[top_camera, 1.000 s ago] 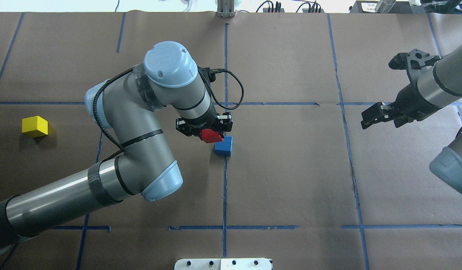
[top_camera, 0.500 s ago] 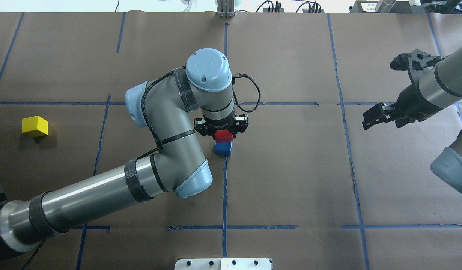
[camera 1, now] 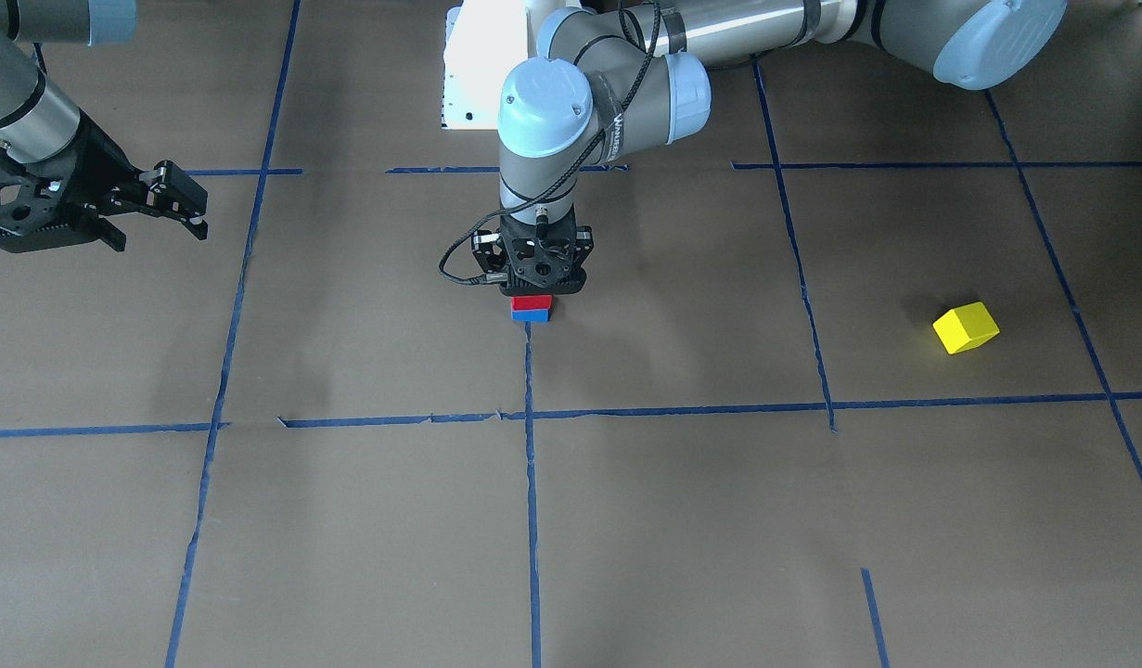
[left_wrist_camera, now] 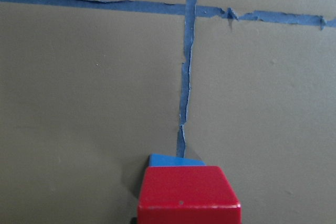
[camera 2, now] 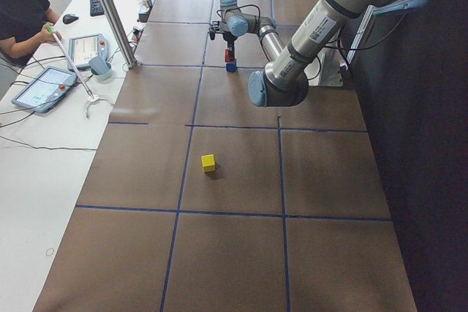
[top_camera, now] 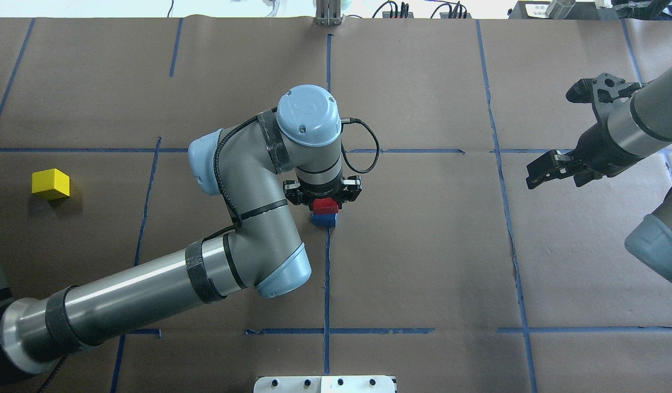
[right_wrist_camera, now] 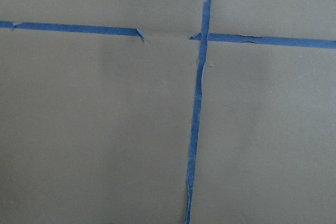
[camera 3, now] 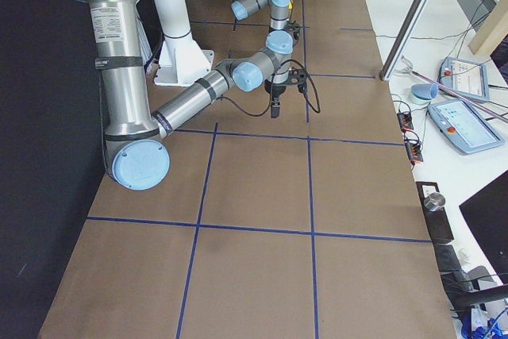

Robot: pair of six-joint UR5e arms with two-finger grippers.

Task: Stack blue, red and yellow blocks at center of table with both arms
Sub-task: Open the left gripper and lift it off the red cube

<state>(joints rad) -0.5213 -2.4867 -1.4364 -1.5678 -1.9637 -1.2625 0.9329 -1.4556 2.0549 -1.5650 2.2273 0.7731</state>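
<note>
The red block [top_camera: 325,206] sits on top of the blue block [top_camera: 323,220] at the table's centre, on a blue tape line. My left gripper [top_camera: 324,202] points straight down and is shut on the red block. The front view shows the red block [camera 1: 532,302] flush on the blue block [camera 1: 531,315]. The left wrist view shows the red block [left_wrist_camera: 189,195] with a sliver of the blue block [left_wrist_camera: 176,160] behind it. The yellow block [top_camera: 51,183] lies alone at the far left. My right gripper [top_camera: 533,173] hovers open and empty at the right.
The table is covered in brown paper with a grid of blue tape [top_camera: 327,273]. The robot's white base plate [top_camera: 325,383] is at the near edge. An operator [camera 2: 22,12] and tablets are on a side desk beyond the far edge.
My left arm has swung right with the red block, from beside the blue block to directly over it, and lowered it onto the blue block. The right arm has not moved.
</note>
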